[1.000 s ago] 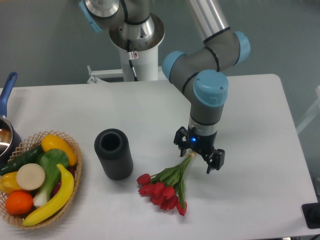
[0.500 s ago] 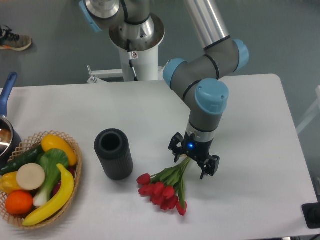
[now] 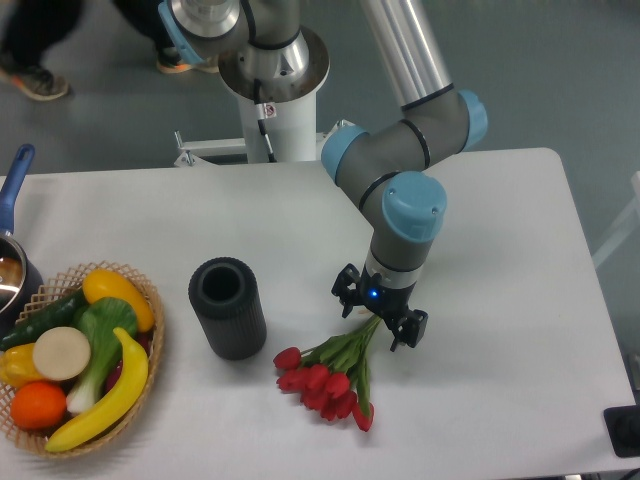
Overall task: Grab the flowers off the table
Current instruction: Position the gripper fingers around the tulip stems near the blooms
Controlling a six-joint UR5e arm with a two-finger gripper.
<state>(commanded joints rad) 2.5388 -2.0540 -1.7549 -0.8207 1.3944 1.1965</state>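
The flowers [image 3: 328, 376], a bunch of red tulip buds with green stems, lie on the white table [image 3: 500, 250] near its front edge. The buds point to the lower left and the stems run up to the right. My gripper [image 3: 379, 320] hangs straight over the stem ends, open, with one finger on each side of the stems. The stem tips are hidden under the gripper body.
A black cylinder vase [image 3: 227, 307] stands left of the flowers. A wicker basket [image 3: 148, 345] of fruit and vegetables sits at the front left. A pot with a blue handle [image 3: 14, 180] is at the left edge.
The gripper has shifted left and slightly down over the stem ends. The flowers have not moved.
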